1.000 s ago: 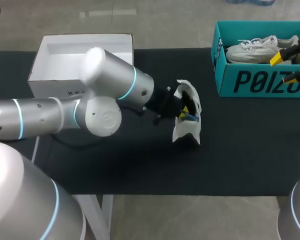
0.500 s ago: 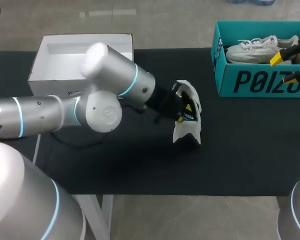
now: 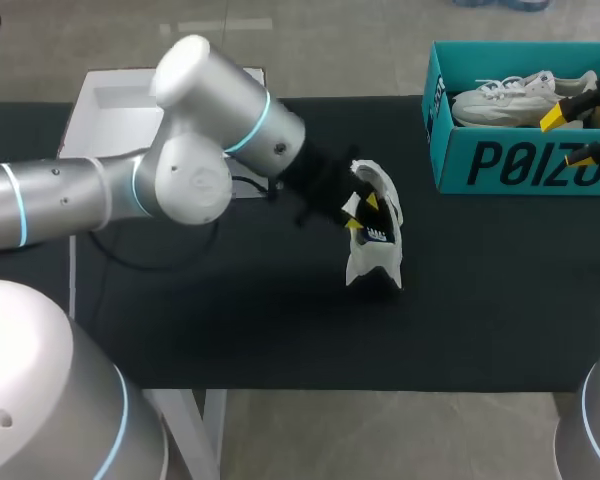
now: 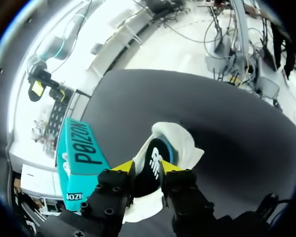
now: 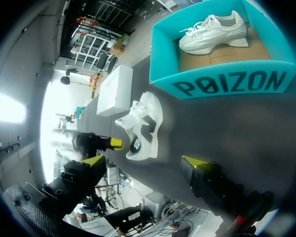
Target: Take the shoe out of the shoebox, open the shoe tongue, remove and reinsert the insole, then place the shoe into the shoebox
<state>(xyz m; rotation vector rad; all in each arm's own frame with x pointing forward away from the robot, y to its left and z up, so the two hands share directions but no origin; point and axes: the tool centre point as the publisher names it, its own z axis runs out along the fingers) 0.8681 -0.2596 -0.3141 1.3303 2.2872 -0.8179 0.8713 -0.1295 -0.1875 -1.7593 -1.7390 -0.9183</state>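
Two white sneakers are in view. One (image 3: 510,98) lies inside the teal cardboard shoebox (image 3: 510,165) at the far right of the table; the other, the shoe (image 3: 378,250) being worked on, sits out on the black cloth-covered table (image 3: 230,320) near its middle, well apart from that box. Its soft, padded upper looks rumpled and folded open, and its mouth is turned toward the left gripper (image 3: 358,213).

In the left wrist view the left gripper (image 4: 146,167) has its yellow-tipped fingers spread at the shoe's collar, one on each side of the opening. Between them shows the dark, smooth insole (image 4: 153,160) with a pale mark on it, edged in blue. The fingers clamp nothing; whether they touch the collar cannot be told.

The right gripper (image 3: 570,138) hangs by the front wall of the teal shoebox, its blocky black fingers wide apart and grasping nothing.

A plain white rectangular box (image 3: 110,100) with low walls stands at the table's far left.
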